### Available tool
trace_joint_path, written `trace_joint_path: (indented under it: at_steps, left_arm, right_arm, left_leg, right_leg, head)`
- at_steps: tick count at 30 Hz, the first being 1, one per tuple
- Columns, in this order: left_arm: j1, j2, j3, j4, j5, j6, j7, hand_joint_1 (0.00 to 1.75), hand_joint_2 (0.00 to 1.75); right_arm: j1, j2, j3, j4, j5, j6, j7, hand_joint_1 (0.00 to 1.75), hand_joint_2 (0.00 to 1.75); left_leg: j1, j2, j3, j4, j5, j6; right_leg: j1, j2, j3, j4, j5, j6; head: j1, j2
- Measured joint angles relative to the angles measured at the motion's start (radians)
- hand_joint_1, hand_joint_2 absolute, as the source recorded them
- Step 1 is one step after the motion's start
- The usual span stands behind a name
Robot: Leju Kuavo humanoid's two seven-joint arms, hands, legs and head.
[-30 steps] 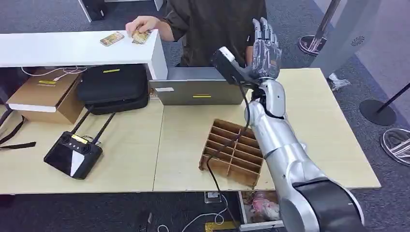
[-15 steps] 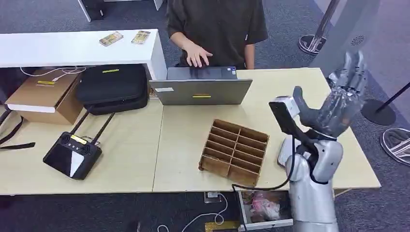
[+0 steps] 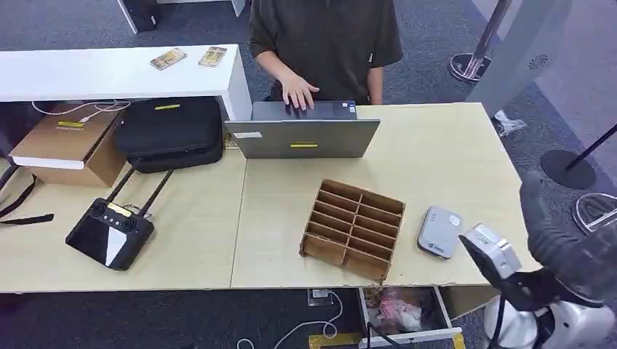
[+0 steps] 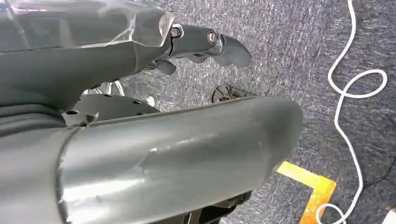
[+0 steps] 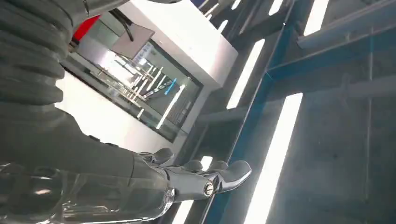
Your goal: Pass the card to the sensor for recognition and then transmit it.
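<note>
You see the right hand [image 3: 575,254] raised high above the table's [image 3: 466,156] right corner, blurred in the head view; the right wrist view shows its fingers [image 5: 205,179] stretched out straight and apart, with nothing between them. The left hand [image 4: 140,140] hangs over grey carpet; in the left wrist view its thumb and fingers [image 4: 210,44] lie extended, gripping nothing. Two cards [image 3: 189,57] lie side by side on the white counter [image 3: 87,73], well apart from both hands. The grey sensor [image 3: 439,231] rests flat on the table, just beside the cardboard divider tray [image 3: 353,227]. A person's hand [image 3: 298,93] touches the laptop [image 3: 302,129] at the far edge. You find a black controller [image 3: 109,233] near the left.
</note>
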Motion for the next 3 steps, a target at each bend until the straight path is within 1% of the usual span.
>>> trace_joint_path:
  at_steps: [3]
  left_arm:
    - [0.006,0.002,0.013,0.0,0.005,0.003,-0.013,0.0,0.0]
  right_arm:
    - [0.046,0.003,-0.02,-0.048,-0.087,0.0,-0.042,0.0,1.75]
  left_leg:
    - [0.0,0.0,0.0,0.0,-0.001,0.0]
  right_leg:
    - [0.0,0.0,0.0,0.0,0.0,0.0]
  head:
    - [0.0,0.0]
